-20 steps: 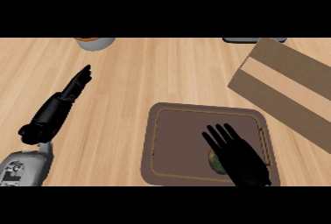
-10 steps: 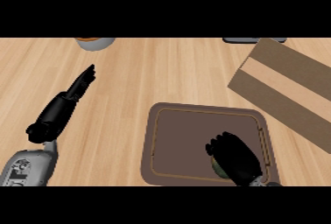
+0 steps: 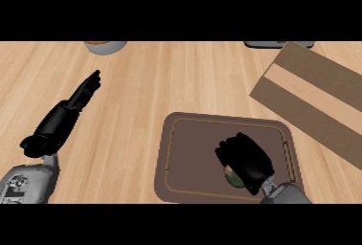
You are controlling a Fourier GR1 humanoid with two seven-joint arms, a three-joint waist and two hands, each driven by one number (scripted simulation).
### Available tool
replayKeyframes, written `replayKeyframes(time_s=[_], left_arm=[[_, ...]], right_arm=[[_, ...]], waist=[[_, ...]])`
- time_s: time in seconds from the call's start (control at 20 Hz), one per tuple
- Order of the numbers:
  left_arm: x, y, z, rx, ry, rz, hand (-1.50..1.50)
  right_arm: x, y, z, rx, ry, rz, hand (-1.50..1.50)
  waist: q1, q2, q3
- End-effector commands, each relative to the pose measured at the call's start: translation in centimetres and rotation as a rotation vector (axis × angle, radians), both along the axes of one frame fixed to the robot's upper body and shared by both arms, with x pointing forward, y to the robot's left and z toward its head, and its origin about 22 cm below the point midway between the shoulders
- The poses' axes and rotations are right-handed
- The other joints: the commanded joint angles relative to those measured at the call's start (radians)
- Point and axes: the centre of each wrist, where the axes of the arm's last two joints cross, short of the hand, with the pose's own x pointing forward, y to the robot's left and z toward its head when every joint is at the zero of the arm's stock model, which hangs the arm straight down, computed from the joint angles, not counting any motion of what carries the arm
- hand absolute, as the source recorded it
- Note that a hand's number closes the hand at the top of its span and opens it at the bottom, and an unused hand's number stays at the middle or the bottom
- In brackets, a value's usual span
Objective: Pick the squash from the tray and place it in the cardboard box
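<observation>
Head view | squash [image 3: 231,175]: green-yellow, mostly hidden, lying in brown tray [image 3: 191,158] | right hand [image 3: 246,158]: fingers curled over squash | cardboard box [image 3: 311,100]: beyond tray, to its right | left hand [image 3: 67,115]: fingers straight, over the wooden counter [image 3: 176,76], well apart.

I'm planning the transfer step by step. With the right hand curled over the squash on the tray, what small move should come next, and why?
Probably a short lift straight up. The right hand is curled round the squash, which sits low in the tray; clearing the rim comes before swinging toward the cardboard box at the right.
</observation>
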Motion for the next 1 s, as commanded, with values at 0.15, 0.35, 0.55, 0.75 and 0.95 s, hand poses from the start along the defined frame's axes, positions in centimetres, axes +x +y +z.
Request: replayKeyframes(time_s=[0.15, 0.35, 0.55, 0.75, 0.95], left_arm=[[-0.1, -1.5, -0.4, -0.001, -0.01, -0.007, 0.0], [0.0, -0.1, -0.8, -0.009, 0.015, -0.002, 0.0], [-0.2, 0.6, 1.1, 0.009, -0.005, 0.013, 0.0], [-0.8, -1.7, -0.2, 0.001, 0.02, 0.012, 0.0], [-0.5, 0.1, 0.1, -0.008, 0.007, 0.015, 0.0]], right_arm=[[5.4, 2.6, 0.9, 0.246, 0.051, -0.021, 1.5], [4.7, 2.4, 4.0, 0.291, -0.107, 0.025, 1.5], [4.8, 1.6, 6.6, 0.246, -0.247, 0.046, 1.5], [3.2, 1.7, 11.4, 0.372, -0.304, -0.047, 1.5], [3.1, 0.7, 13.6, 0.563, -0.362, -0.3, 1.5]], waist=[[0.003, 0.005, 0.009], [-0.009, 0.001, 0.008], [-0.008, 0.0, 0.008], [-0.012, -0.002, 0.008], [-0.015, -0.003, 0.008]])
